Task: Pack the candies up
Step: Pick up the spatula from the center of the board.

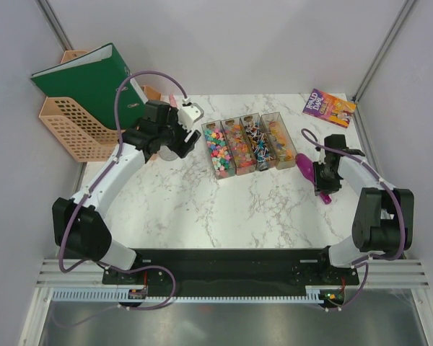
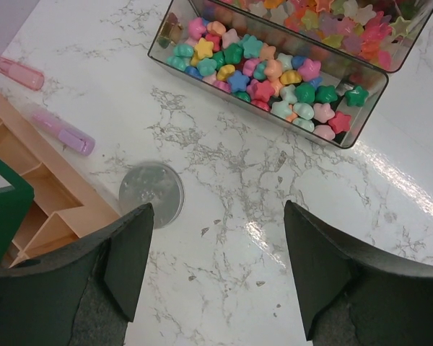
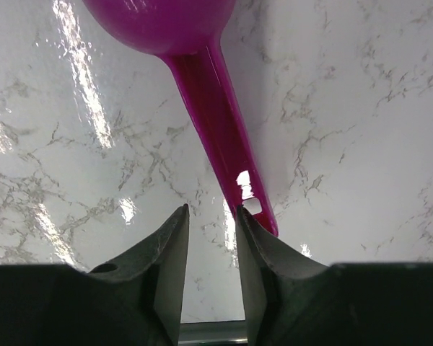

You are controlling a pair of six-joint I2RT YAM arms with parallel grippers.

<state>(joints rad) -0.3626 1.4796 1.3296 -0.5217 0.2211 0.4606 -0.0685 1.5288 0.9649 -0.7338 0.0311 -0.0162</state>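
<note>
The candies point(image 1: 249, 144) fill four clear trays side by side at the back middle; star-shaped ones point(image 2: 263, 72) show in the nearest tray in the left wrist view. My left gripper point(image 1: 177, 133) point(image 2: 218, 209) hangs open over bare marble between a small clear round jar point(image 2: 151, 193) and that tray. A purple scoop point(image 1: 307, 164) point(image 3: 216, 115) lies right of the trays, bowl away from me. My right gripper point(image 1: 325, 184) point(image 3: 211, 210) is low at the handle's end, jaws narrowly apart with only marble between them; the handle runs just past the right fingertip.
A peach basket point(image 1: 68, 130) holding a green binder point(image 1: 94, 83) stands at the back left, and a peach organizer point(image 2: 50, 209) shows beside the jar. A pink marker point(image 2: 18, 72) and a lilac one point(image 2: 63, 132) lie nearby. A book point(image 1: 329, 108) lies at the back right.
</note>
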